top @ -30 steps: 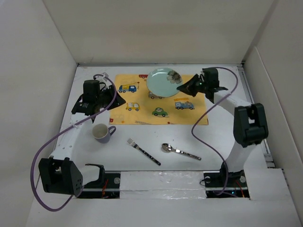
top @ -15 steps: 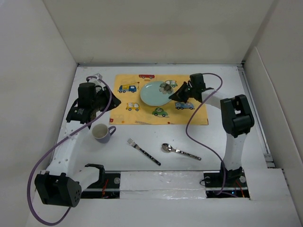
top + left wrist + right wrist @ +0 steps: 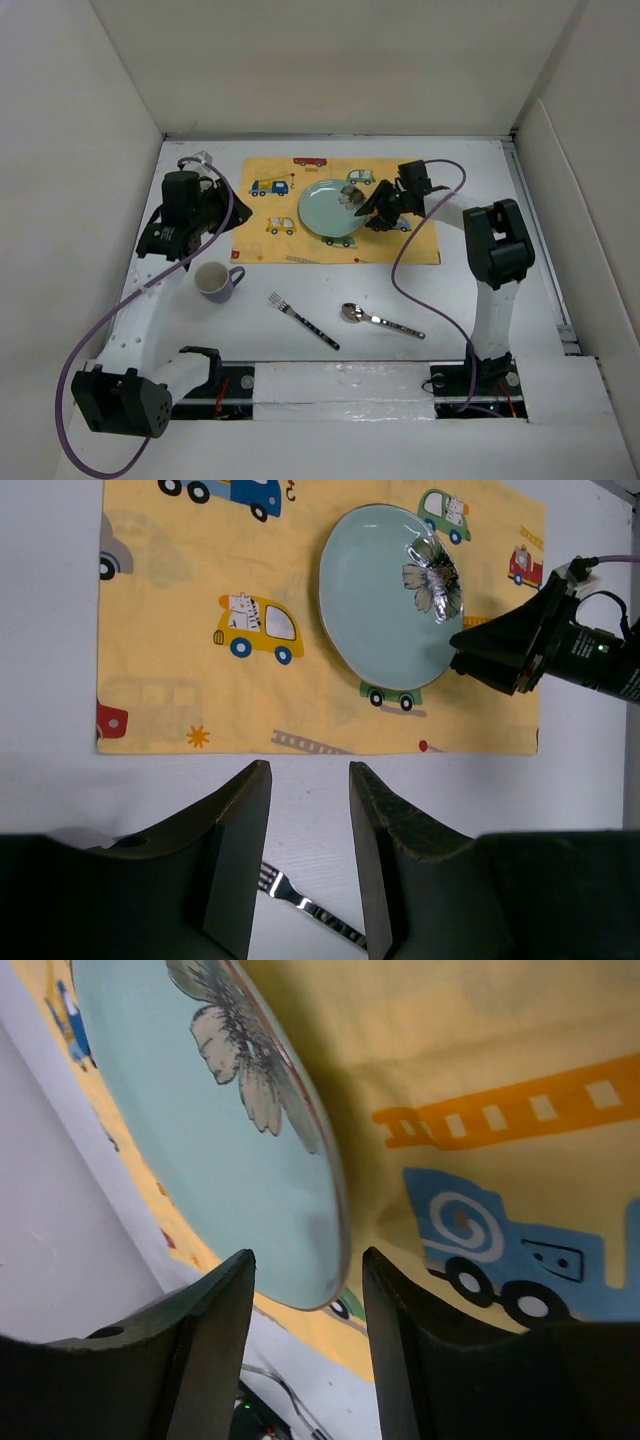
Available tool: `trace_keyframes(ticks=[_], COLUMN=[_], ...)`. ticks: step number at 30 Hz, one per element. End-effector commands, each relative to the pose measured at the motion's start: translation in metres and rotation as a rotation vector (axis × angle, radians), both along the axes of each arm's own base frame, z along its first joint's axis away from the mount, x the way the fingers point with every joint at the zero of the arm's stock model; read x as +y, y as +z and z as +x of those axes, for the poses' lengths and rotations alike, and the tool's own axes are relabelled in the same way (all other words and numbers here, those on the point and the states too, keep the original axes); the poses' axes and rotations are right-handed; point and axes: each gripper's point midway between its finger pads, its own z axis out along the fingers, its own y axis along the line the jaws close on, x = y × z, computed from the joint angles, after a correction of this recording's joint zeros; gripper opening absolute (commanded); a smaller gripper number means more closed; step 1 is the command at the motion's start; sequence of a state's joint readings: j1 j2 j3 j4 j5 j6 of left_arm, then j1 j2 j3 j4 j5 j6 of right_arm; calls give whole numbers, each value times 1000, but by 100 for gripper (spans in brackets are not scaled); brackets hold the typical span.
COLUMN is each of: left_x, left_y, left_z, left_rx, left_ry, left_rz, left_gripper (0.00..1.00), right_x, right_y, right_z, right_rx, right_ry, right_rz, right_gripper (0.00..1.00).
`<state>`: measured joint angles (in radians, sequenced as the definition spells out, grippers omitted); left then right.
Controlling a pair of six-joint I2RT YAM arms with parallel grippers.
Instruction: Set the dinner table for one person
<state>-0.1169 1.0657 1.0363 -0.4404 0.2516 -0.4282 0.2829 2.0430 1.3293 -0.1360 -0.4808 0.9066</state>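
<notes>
Now that the plate (image 3: pixel 335 208) has been lowered onto the middle of the placemat (image 3: pixel 270 215), we see the right pincer (image 3: pixel 307 1256) spread astride the rim, seemingly letting go. The left pincer (image 3: pixel 307 770) hovers spread. The white desk (image 3: pixel 450 300), walled by panels (image 3: pixel 330 70), carries the cup (image 3: pixel 212 280), fork (image 3: pixel 303 320) and spoon (image 3: pixel 382 320), none yet placed.

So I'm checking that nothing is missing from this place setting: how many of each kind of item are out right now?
Placemat: 1
Plate: 1
Mug: 1
Fork: 1
Spoon: 1
Total on the table: 5
</notes>
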Motion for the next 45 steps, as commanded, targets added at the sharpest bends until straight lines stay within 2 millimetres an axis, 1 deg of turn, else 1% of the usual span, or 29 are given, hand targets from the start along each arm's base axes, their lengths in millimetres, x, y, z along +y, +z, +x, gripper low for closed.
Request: trace_keyframes(ticks=[1, 2, 3, 5, 6, 8, 9, 10, 11, 12, 13, 14, 15, 16, 18, 19, 20, 21, 22, 23, 24, 26, 27, 29, 30, 34, 37, 42, 45], left_x=[3, 3, 6, 10, 14, 19, 22, 22, 23, 23, 23, 21, 18, 15, 12, 11, 12, 13, 13, 14, 15, 16, 16, 12, 11, 6, 2, -9, -3], left_y=[42, 40, 50, 55, 60, 74, 86, 89, 92, 94, 101, 103, 105, 108, 108, 108, 107, 112, 113, 114, 118, 121, 125, 126, 127, 126, 115, 95, 93], left_z=[11, 10, 13, 15, 17, 19, 20, 20, 21, 21, 21, 21, 21, 21, 21, 22, 23, 23, 23, 21, 22, 22, 22, 25, 25, 27, 29, 29, 30], left_rx=[-105, -100, -120, -126, -135, -163, -190, -195, -197, -200, -213, -216, -221, -230, -229, -229, -225, -232, -235, -230, -238, -241, -249, -256, -257, -253, -220, -168, -162], left_ry=[13, 9, 20, 26, 41, 47, 55, 53, 57, 53, 53, 46, 34, 24, 8, 8, 8, 10, 7, 6, 11, 15, 11, -3, -11, -33, -49, -89, -62], left_rz=[15, 21, 31, 62, 79, 113, 125, 132, 138, 142, 138, 131, 113, 102, 91, 91, 95, 99, 107, 111, 116, 125, 121, 112, 105, 94, 80, 30, 55], left_gripper=[34, 35, 35, 35, 35, 34, 30, 23, 5, 0, 0, 0, 0, 0, 8, 14, 23, 26, 28, 32, 33, 34, 34, 34, 34, 34, 34, 32, 31], right_x=[-11, -14, -22, -35, -44, -57, -58, -57, -49, -38, -24, 10, 27, 58, 90, 105, 130, 146, 158, 172, 188, 210, 218, 233, 241, 264, 276, 303, 312], right_y=[29, 25, 39, 45, 61, 65, 74, 105, 109, 119, 138, 155, 157, 156, 160, 159, 141, 151, 147, 128, 123, 127, 104, 104, 86, 71, 73, 65, 60], right_z=[-1, -3, -3, -10, -12, -24, -27, -28, -40, -48, -59, -75, -87, -106, -117, -123, -137, -135, -139, -142, -153, -154, -154, -150, -151, -158, -158, -176, -175], right_rx=[-63, -47, -89, -103, -155, -168, -203, -302, -327, -383, -454, -561, -594, -644, -689, -700, -693, -737, -748, -750, -759, -811, -773, -798, -774, -796, -832, -863, -879], right_ry=[31, 20, 26, 26, 36, 40, 46, 39, 78, 130, 183, 315, 383, 507, 609, 658, 746, 770, 807, 863, 912, 974, 1001, 1030, 1046, 1092, 1119, 1198, 1214], right_rz=[-81, -100, -126, -169, -189, -225, -224, -202, -173, -145, -104, -31, -1, 29, 51, 58, 54, 53, 43, 30, 36, 57, 52, 53, 43, 44, 46, 70, 70], right_gripper=[58, 59, 61, 63, 63, 60, 38, 22, 7, 0, 0, 0, 0, 0, 0, 1, 8, 24, 31, 45, 51, 58, 60, 62, 63, 66, 67, 69, 69])
